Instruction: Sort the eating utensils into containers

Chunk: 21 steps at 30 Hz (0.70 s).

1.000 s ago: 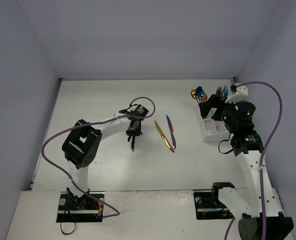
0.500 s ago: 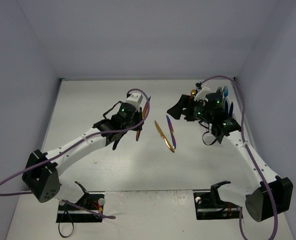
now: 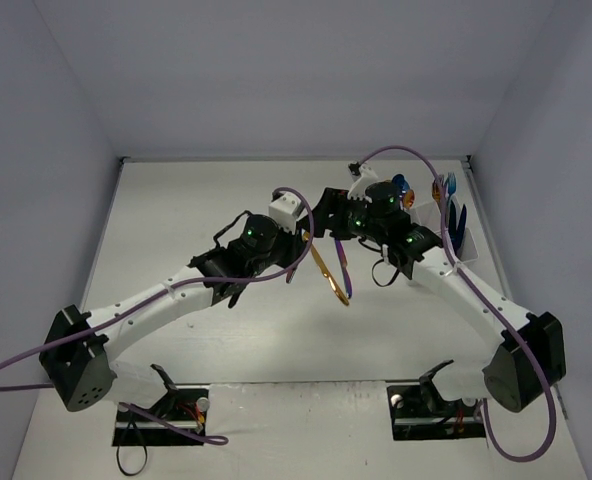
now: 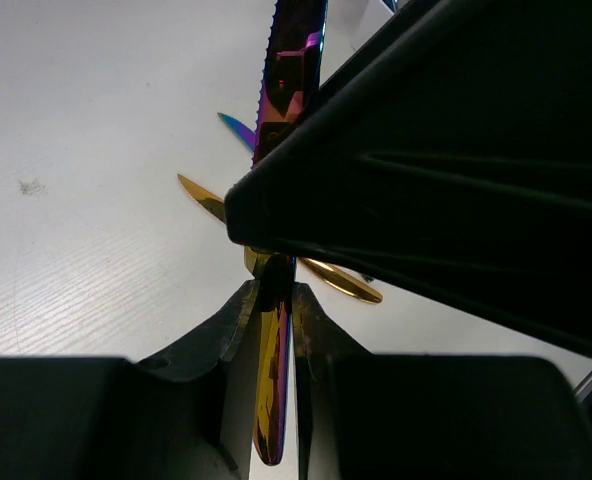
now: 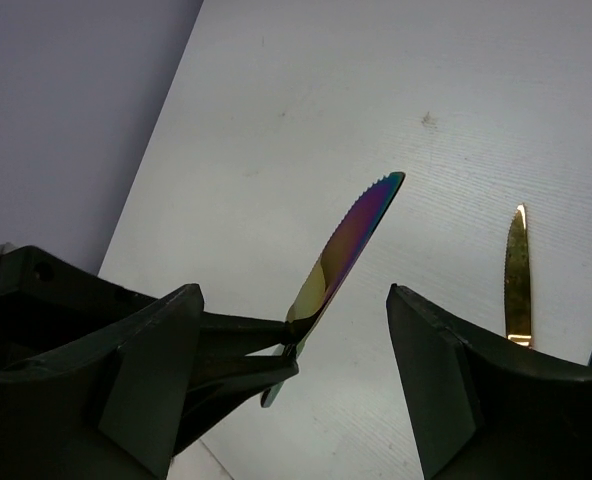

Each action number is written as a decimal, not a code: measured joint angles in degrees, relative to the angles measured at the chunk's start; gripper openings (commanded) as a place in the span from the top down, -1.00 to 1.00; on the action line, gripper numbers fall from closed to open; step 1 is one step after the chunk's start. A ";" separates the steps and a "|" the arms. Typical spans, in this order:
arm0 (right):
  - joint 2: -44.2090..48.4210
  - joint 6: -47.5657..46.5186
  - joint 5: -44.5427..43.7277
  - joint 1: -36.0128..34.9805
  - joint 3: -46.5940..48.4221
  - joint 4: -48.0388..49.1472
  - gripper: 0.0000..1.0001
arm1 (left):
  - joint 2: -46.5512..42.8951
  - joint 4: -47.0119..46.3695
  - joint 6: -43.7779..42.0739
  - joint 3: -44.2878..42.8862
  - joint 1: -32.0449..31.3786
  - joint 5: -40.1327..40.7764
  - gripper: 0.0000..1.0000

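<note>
Top external view: a rainbow knife (image 5: 348, 235) is held in the air between both claws, left of the caddy (image 3: 457, 236).
Left claw (image 4: 274, 305) is clamped on the knife's handle end, with the serrated blade sticking out past its fingers. Right claw (image 5: 294, 300) stands open, one finger on either side of the blade, not touching it. A gold knife (image 3: 325, 268) and a purple knife (image 3: 343, 268) lie side by side, also left of the caddy.

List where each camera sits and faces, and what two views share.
Top external: above and behind, looking down at the white table; left arm, right arm show.
Left wrist: on the left gripper, shut on a rainbow serrated metal knife; own fingers show.
Right wrist: on the open right gripper, facing the table; own fingers show.
Shared: both wrist views show that knife and a gold metal knife.
</note>
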<state>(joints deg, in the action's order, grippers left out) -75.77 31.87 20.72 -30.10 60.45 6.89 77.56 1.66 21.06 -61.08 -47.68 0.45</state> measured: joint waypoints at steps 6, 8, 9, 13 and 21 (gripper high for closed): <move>-0.64 0.05 -2.22 -0.38 0.00 0.38 0.34 | -0.34 -0.95 -0.43 0.00 -0.75 -0.23 1.00; -0.67 0.07 -2.56 -0.38 0.00 0.66 0.63 | -0.33 -1.13 -0.61 0.00 -1.02 -0.26 1.00; -0.68 0.11 -2.71 -0.38 0.00 0.75 0.77 | -0.33 -1.21 -0.69 0.00 -1.11 -0.27 1.00; -0.70 0.14 -3.01 -0.64 -0.03 1.53 1.00 | -0.32 -1.46 -0.84 0.00 -1.14 -0.34 1.00; -0.36 -0.75 -4.31 -1.11 -1.06 3.22 1.00 | -0.20 -1.22 -1.01 0.00 -1.14 -0.20 0.03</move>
<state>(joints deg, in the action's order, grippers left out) -76.13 31.12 16.40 -31.22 59.39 10.11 77.36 0.44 20.05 -61.08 -48.82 0.25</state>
